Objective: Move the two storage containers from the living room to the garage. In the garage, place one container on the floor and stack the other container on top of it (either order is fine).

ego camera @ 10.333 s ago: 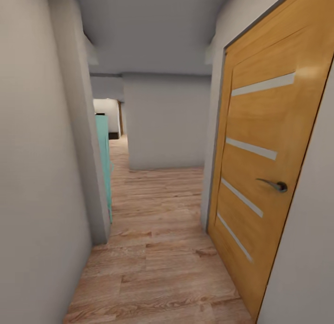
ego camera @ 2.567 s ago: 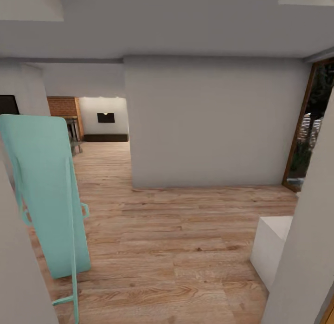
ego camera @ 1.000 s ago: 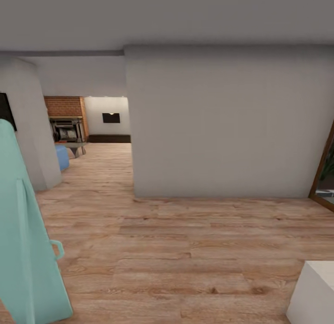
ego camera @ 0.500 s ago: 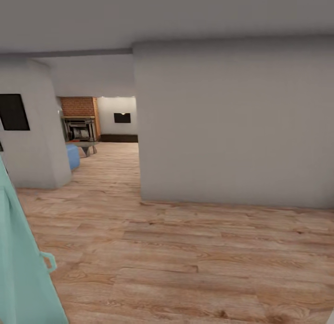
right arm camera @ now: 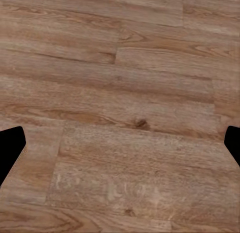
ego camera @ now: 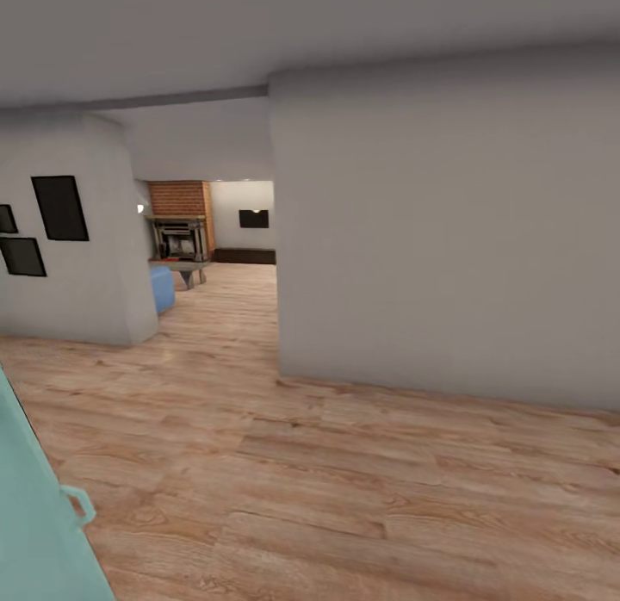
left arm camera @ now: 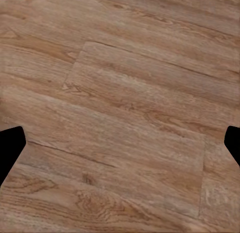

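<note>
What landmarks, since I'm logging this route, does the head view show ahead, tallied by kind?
dark frames on the near left wall: 3
blue seat: 1
fireplace: 1
low table: 1
teal panel: 1
Total: 7

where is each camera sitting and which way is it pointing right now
Head view: on the robot's head, facing forward down a hallway past a grey wall toward a brick fireplace and a blue seat; none of the robot's body is visible here.
Left wrist view: near the left gripper, pointing down at the wood floor; dark fingertips at both edges, wide apart.
Right wrist view: near the right gripper, pointing down at the planks; fingertips likewise wide apart.
Shared: all three see the light wood floor.
</note>
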### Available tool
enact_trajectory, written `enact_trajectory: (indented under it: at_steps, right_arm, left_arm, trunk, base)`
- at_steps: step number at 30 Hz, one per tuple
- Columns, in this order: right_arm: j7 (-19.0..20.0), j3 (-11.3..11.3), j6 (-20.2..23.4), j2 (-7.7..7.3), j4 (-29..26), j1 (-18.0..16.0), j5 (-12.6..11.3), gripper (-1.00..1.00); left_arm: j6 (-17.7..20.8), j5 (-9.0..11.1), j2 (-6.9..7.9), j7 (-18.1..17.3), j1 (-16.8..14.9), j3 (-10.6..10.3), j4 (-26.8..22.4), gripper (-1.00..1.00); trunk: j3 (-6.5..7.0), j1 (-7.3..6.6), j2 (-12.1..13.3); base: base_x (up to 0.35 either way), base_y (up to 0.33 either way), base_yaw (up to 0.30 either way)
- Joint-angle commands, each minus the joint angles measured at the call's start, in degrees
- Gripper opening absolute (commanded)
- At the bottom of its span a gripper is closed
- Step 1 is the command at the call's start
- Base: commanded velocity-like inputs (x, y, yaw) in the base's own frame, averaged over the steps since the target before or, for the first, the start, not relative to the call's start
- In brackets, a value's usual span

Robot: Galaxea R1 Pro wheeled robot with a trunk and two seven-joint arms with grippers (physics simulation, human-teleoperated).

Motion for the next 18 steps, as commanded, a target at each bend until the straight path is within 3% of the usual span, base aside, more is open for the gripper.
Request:
enact_trajectory:
  at_steps: [1,18]
  right_arm:
    - [-0.42,0.44,-0.09,-0.09,-0.07,0.01,-0.44,1.0]
    - [-0.42,0.36,-0.11,-0.08,-0.07,0.01,-0.42,1.0]
  left_arm:
    - [-0.36,0.56,-0.03,-0.23,-0.12,-0.35,0.26,1.0]
    - [-0.36,0.52,-0.03,-0.19,-0.12,-0.35,0.27,1.0]
  trunk:
    - [-0.06,0.05,-0.04]
    - [-0.06,0.05,-0.04]
  base:
    - [0.315,-0.085,0.121]
    - [0.323,-0.004,0.006]
